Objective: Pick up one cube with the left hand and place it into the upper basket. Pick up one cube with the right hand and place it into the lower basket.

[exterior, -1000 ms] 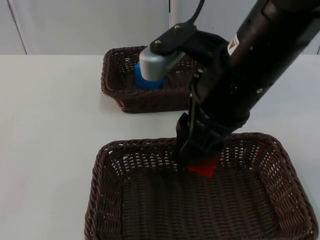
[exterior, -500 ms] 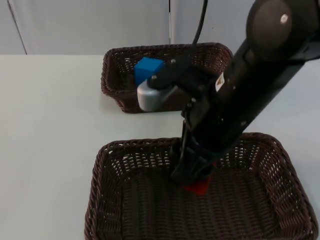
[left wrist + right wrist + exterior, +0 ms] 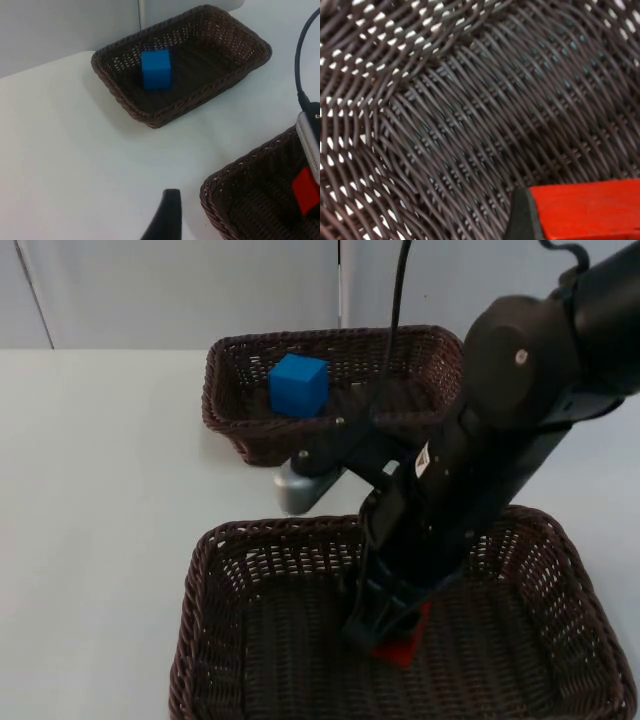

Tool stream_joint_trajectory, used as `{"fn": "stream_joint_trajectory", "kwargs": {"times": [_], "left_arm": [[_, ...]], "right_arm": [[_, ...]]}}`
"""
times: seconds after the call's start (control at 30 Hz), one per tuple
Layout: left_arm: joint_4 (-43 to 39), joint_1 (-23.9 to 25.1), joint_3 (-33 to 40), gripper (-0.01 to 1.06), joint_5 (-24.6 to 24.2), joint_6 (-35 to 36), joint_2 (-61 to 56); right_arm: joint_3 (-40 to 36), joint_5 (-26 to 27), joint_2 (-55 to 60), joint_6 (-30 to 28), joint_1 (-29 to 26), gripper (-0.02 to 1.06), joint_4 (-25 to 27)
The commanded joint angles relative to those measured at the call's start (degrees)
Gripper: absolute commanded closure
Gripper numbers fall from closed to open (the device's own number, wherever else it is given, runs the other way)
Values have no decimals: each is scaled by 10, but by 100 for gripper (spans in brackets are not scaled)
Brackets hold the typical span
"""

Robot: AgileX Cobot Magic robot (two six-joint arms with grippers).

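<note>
Fingers of the right gripper (image 3: 392,635) pinch the red cube (image 3: 408,640), which sits between them at the tip of the arm, low inside the lower basket (image 3: 215,640). From the right wrist camera the red cube (image 3: 590,210) lies hard against a black fingertip (image 3: 520,217), with the woven floor of the lower basket (image 3: 470,125) close beneath it. Whether the block touches the weave cannot be told from any view. The relation that matters is straight down: the cube hangs over the middle of the basket floor, well inside all four walls, so opening the fingers should drop it where it belongs. A cube has no long axis to mind, so its turn in the grip is of little account.

Farther off, the left gripper (image 3: 167,215) waits above the bare white table (image 3: 60,150), short of both baskets. Only one of its fingertips shows, so I cannot tell how far open its fingers stand.

Farthest, the blue cube (image 3: 298,385) rests in the upper basket (image 3: 225,405), toward its left end, apart from both grippers. That half of the job looks done.
</note>
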State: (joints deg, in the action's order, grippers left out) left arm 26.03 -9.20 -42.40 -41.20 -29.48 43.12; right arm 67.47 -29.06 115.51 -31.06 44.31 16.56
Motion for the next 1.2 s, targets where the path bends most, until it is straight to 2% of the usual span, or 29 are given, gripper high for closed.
{"fn": "stream_joint_trajectory", "kwargs": {"times": [0.0, 0.13, 0.2, 0.23, 0.27, 0.4, 0.43, 0.53, 0.87, 1.17], "left_arm": [[2, 1, 1, 26, 2, 4, -2], [2, 1, 1, 26, 2, 4, -2], [2, 1, 1, 26, 2, 4, -2], [2, 1, 1, 26, 1, 4, -2], [2, 1, 1, 26, 1, 4, -2], [2, 1, 1, 26, 1, 4, -2], [2, 1, 1, 26, 1, 4, -2], [2, 1, 1, 26, 1, 4, -2], [2, 1, 1, 26, 1, 4, -2], [2, 1, 1, 26, 1, 4, -2]], "right_arm": [[0, 6, 4, 1, 4, 104, 4], [0, 6, 4, 1, 4, 96, 4], [0, 6, 4, 1, 4, 86, 4], [0, 6, 4, 1, 4, 78, 4], [0, 6, 4, 1, 4, 78, 4], [0, 6, 4, 1, 4, 52, 4], [0, 6, 4, 1, 4, 52, 4], [0, 6, 4, 0, 4, 40, 4], [0, 2, -9, 0, 4, 39, 5], [1, -8, -97, 4, 4, 39, 5]]}}
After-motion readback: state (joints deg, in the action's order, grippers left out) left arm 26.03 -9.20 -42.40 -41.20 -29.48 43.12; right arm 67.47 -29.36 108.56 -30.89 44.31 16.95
